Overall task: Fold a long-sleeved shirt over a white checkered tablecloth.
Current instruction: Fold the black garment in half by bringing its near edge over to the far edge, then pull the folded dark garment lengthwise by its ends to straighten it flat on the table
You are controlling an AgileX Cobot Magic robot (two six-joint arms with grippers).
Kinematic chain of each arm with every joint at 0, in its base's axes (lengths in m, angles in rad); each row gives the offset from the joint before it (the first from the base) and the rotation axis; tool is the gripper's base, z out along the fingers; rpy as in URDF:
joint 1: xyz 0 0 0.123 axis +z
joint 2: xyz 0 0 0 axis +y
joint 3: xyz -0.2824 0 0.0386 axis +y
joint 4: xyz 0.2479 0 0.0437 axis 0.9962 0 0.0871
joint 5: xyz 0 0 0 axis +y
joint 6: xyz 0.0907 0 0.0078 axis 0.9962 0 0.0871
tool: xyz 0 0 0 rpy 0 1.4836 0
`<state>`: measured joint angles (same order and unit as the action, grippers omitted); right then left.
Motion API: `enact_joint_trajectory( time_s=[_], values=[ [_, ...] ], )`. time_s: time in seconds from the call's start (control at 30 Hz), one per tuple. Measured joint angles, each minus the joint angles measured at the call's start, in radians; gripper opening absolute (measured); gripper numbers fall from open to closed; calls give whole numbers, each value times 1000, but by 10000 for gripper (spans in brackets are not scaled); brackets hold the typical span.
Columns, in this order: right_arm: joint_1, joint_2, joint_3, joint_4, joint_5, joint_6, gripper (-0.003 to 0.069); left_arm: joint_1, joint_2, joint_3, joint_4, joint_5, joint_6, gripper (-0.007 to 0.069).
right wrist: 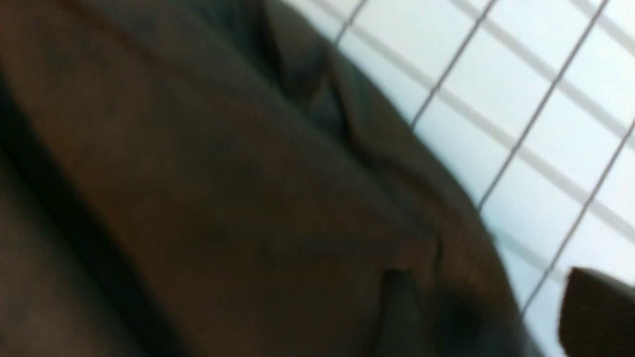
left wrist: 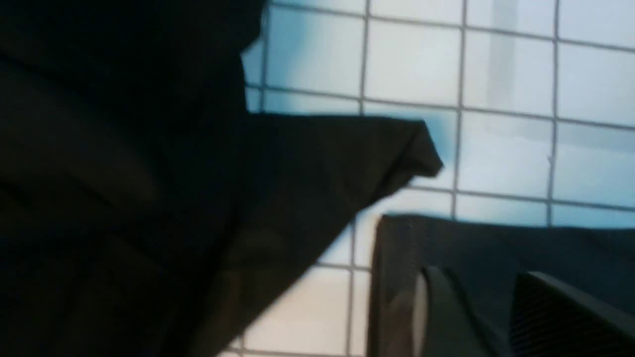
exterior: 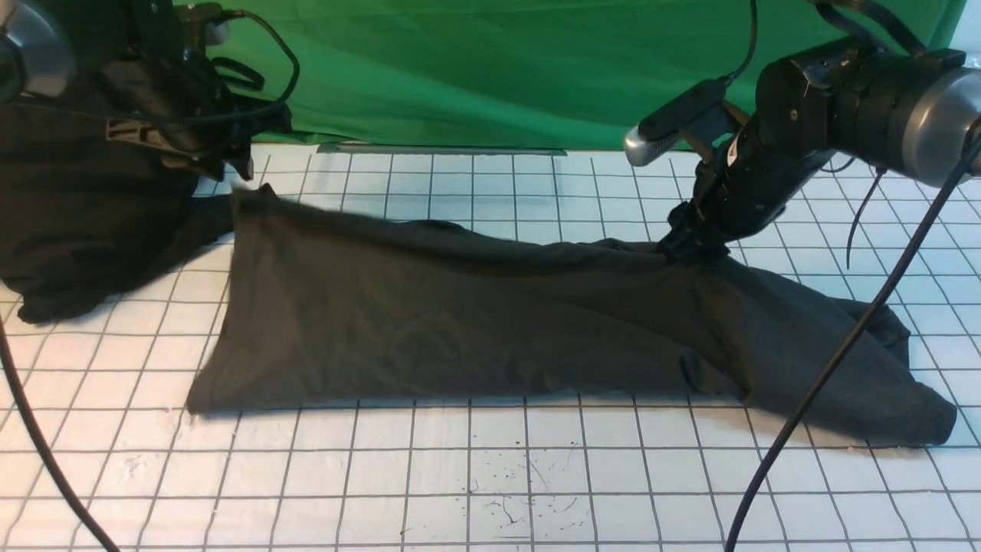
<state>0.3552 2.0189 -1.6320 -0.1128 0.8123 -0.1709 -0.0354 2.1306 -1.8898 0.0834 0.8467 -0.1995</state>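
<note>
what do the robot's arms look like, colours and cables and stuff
Both are mostly black. The right arm has a silver-grey round joint, a silver-tipped bar-shaped camera near the wrist and a long black cable trailing down. The left arm shows a grey joint and a looped black cable.

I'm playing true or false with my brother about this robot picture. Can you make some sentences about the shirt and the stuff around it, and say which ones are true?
1. The shirt lies on a white checkered cloth. True.
2. The backdrop behind the table is red. False: it is green.
3. A dark heap of clothes sits on the robot's left side. True.
4. The right pincer hangs high above the shirt. False: it is only a little way above the shirt.
5. The shirt is rolled into a ball. False: it is stretched out long across the cloth.
</note>
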Motion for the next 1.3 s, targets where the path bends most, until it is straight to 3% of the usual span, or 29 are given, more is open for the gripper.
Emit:
enact_joint_trajectory(
  time_s=[0.03,0.13,0.2,0.27,0.37,0.43,0.5,0.6,0.67,0.73,0.77,0.83,0.93,1.3],
  values=[
    [0,-6,-14,0,70,4,471,0,-2,0,26,1,-3,339],
    [0,-30,-40,-1,189,13,491,0,-14,0,72,7,-30,405],
    [0,-73,-54,-7,281,18,465,2,-45,0,97,29,-52,452],
    [0,-111,-55,-9,330,19,424,4,-70,0,84,56,-39,451],
    [-9,-172,-56,-24,379,22,311,5,-111,0,4,125,38,380],
    [-37,-218,-57,-18,391,38,170,-1,-145,3,-108,209,125,219],
    [-75,-243,-53,-5,394,53,74,-13,-169,22,-193,261,185,84],
    [-145,-269,-15,36,395,59,28,-43,-203,78,-264,283,249,22],
    [-230,-284,55,73,397,64,59,-95,-245,196,-302,267,282,0],
    [-290,-285,125,93,394,56,140,-144,-277,284,-302,232,293,-3],
    [-290,-285,132,95,394,56,140,-149,-280,303,-302,228,295,-3],
    [-355,-272,212,106,354,40,290,-207,-297,403,-296,174,303,-4],
    [-396,-253,238,122,299,32,385,-245,-287,483,-295,121,304,-4],
    [-429,-100,241,244,110,-3,427,-254,-196,558,-208,44,271,-4]
  ],
)
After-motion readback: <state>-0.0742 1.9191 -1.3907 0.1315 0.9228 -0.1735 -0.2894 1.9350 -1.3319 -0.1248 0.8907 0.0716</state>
